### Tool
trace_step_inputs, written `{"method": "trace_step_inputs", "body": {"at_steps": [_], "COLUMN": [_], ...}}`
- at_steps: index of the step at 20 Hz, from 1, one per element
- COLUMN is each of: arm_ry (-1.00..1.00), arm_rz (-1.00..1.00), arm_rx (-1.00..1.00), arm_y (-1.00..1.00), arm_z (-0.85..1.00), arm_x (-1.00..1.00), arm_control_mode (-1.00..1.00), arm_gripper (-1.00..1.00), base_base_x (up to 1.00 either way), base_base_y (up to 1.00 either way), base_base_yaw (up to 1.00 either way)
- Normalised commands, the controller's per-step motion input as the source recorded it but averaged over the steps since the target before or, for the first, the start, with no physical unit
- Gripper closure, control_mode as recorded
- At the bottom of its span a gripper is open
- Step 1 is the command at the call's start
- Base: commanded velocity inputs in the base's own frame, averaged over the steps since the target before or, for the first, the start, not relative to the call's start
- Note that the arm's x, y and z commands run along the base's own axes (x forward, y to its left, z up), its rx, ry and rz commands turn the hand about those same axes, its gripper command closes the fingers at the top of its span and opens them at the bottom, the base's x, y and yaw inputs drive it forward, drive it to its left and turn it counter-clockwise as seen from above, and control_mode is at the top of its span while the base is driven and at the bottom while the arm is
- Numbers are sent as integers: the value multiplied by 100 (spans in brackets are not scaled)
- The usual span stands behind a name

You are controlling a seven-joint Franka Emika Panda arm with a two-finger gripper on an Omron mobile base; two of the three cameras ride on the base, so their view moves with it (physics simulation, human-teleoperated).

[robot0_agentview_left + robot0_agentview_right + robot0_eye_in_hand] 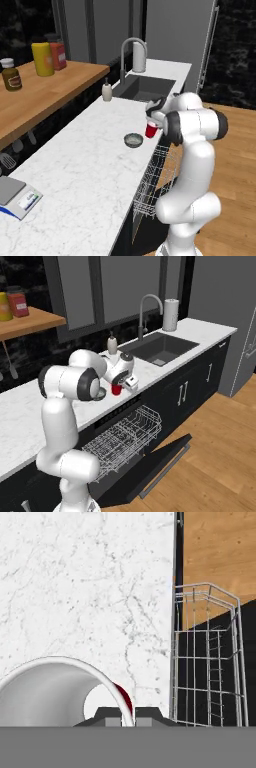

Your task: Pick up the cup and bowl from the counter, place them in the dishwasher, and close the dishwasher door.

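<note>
A: On the long white marble-patterned counter [85, 165], reading from the left in the left base view, what comes first?

B: The grey kitchen scale, then the soap dispenser, then the small shallow round grey metallic bowl [133, 140], sitting free on the stone. Just beside it to the right stands the small red tapered plastic cup [151, 130], and the gripper [154, 119] is down on that cup from above.

A: How do the fingers stand?

B: Narrow, pinched on the cup's white rim. In the hand view the rim wall runs up between the two dark fingertips [108, 714], one inside the white interior, one outside against the red wall.

A: And the cup's axis?

B: It appears upright, mouth up, with the hand above it. The bulk of the cup lies to the left of the fingers in the hand view.

A: What lies to the right?

B: The counter edge, then the dishwasher [125, 438] with its white wire rack [207, 657] pulled out below and the dark flat dishwasher door [155, 466] dropped open.

A: So the coming move?

B: I judge it to be a lift, then a carry over that edge and down, since the rack sits lower than the cup and close beside it.
</note>
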Motion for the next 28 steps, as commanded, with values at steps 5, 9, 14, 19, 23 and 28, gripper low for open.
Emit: {"method": "trace_step_inputs", "body": {"at_steps": [5,9,14,19,23,28], "arm_ry": [-9,0,1,7,5,-3], "arm_rz": [-12,-5,-1,-1,0,1], "arm_rx": [9,5,7,0,0,5], "arm_y": [-68,-57,-48,-4,-3,-23], "arm_z": [20,16,-9,-57,-61,-63], "arm_x": [-100,-100,-100,-24,0,-4], "arm_control_mode": [-100,-100,-100,-100,-100,-100], "arm_gripper": [100,100,100,100,100,100], "base_base_x": [0,0,0,0,0,0], "base_base_y": [0,0,0,0,0,0], "base_base_yaw": [0,0,0,0,0,0]}}
